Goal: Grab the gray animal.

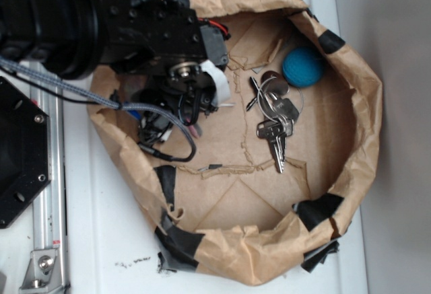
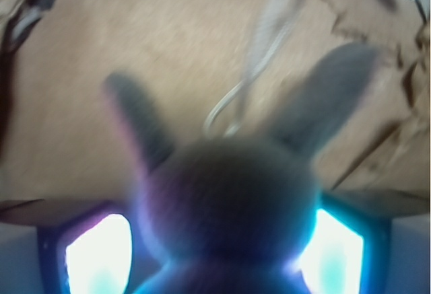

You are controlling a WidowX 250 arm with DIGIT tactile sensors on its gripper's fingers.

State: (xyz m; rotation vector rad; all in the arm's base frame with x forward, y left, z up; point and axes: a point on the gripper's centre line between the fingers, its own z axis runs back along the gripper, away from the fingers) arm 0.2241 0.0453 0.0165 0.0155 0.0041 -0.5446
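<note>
The gray animal point(image 2: 232, 193) fills the lower middle of the wrist view, blurred and very close. Its round head and two long ears point away from the camera, and a white string loop point(image 2: 229, 109) lies beyond it. My gripper point(image 2: 215, 240) holds it between two glowing fingers point(image 2: 97, 253), which press against its sides. In the exterior view the gripper point(image 1: 168, 116) sits low at the left side of the brown paper bowl point(image 1: 367, 126). The arm hides the animal there.
A blue yarn ball point(image 1: 304, 66) lies at the bowl's far right. A metal key bunch point(image 1: 275, 122) lies in the middle. The crumpled paper walls, patched with black tape point(image 1: 176, 237), rise all round. A black base plate point(image 1: 20, 153) stands at the left.
</note>
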